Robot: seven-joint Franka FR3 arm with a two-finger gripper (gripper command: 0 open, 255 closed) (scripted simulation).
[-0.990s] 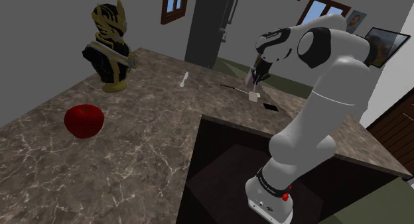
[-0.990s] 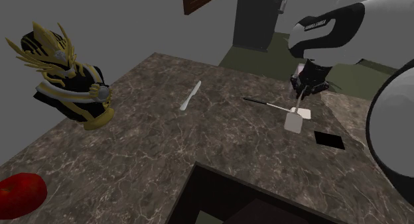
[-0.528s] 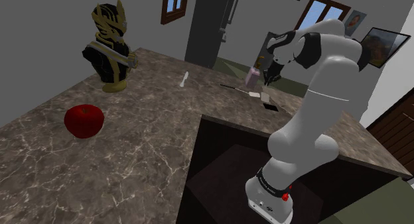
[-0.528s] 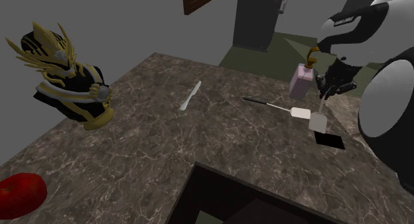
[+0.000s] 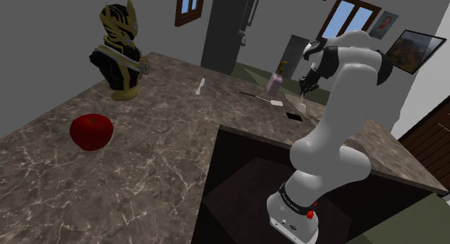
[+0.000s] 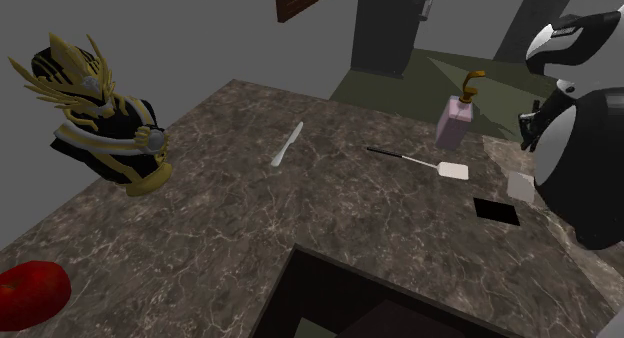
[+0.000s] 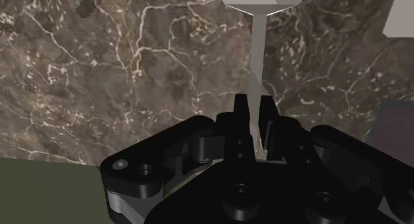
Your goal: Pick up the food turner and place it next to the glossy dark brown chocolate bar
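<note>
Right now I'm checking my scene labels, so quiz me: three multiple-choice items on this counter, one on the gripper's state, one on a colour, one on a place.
1. The gripper is: A open; B shut on nothing; C shut on the pale turner.
2. The apple is: A green; B red; C yellow.
3. The pink bottle stands: A near the black-handled spatula; B beside the apple; C in the gripper's grasp.
Answers: 1 C, the wrist view shows the fingers clasping its handle. 2 B, it is plainly red in the second exterior view. 3 A, it stands just behind the spatula's blade.
</note>
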